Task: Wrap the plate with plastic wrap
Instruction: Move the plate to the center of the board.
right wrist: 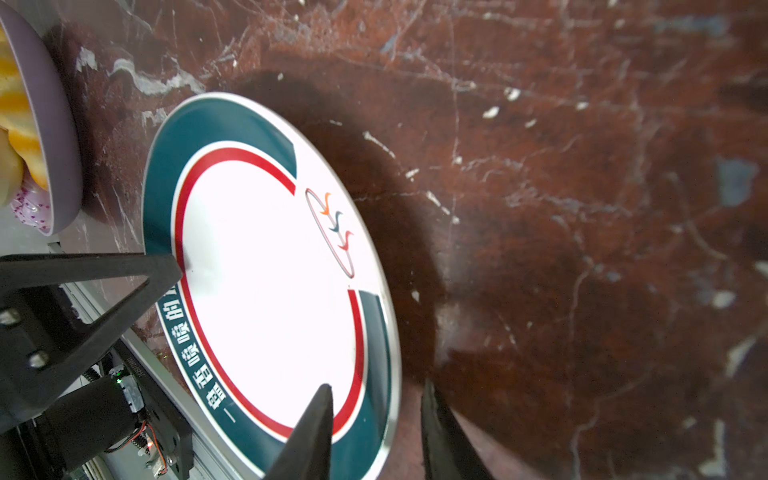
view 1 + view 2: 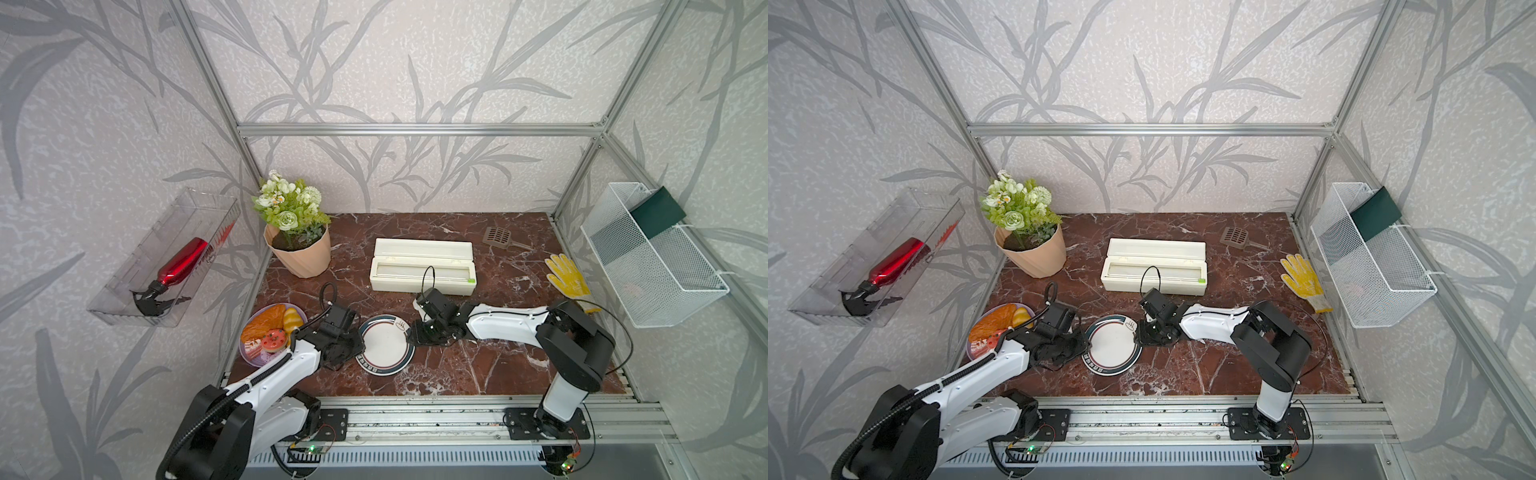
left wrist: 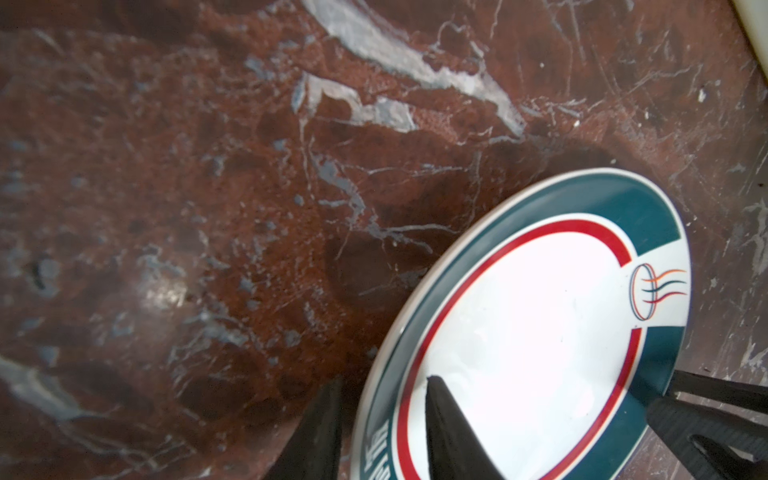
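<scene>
Left tool (image 3: pixel 384 386) stands at the left edge of the plate (image 2: pixel 386 345), jaws narrowed astride the rim, one finger over the white face and one outside it. Whether it pinches yet I cannot tell. The plate lies uncovered on the counter (image 2: pixel 498 353). Right tool (image 1: pixel 377 384) mirrors this at the plate's right edge, equally narrowed, its grip likewise unclear. Opposite holds would probably keep the plate level for moving. Behind the plate, the open box (image 2: pixel 423 270) presumably holds the plastic wrap; no film shows drawn out.
</scene>
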### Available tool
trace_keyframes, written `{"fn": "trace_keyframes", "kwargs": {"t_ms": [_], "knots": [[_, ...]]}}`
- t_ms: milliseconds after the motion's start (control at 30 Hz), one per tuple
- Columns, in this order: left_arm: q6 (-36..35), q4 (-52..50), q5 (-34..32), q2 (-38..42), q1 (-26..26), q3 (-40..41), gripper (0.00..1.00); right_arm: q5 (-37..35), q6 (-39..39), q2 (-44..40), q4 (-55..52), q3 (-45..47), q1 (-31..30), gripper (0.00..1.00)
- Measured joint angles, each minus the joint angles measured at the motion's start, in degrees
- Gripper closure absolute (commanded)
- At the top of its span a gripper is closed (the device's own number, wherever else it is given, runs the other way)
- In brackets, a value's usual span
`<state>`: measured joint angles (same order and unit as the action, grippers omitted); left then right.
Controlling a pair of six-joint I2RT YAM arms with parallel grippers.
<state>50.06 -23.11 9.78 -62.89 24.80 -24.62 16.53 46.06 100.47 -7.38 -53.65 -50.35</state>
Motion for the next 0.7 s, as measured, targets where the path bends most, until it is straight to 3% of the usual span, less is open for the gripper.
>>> {"fn": "trace_keyframes", "kwargs": {"t_ms": [300,700], "knots": [[-0.37,4.13,0.85,-8.17,3.43,-4.24,0.74,-0.15,0.35,-2.01,1.77,3.91,2.82,0.73],[-1.01,5.68,0.76,-22.38,9.07,-15.67,0.76,-1.09,-2.1,-11.43,0.76,10.82,11.39,0.74]]}}
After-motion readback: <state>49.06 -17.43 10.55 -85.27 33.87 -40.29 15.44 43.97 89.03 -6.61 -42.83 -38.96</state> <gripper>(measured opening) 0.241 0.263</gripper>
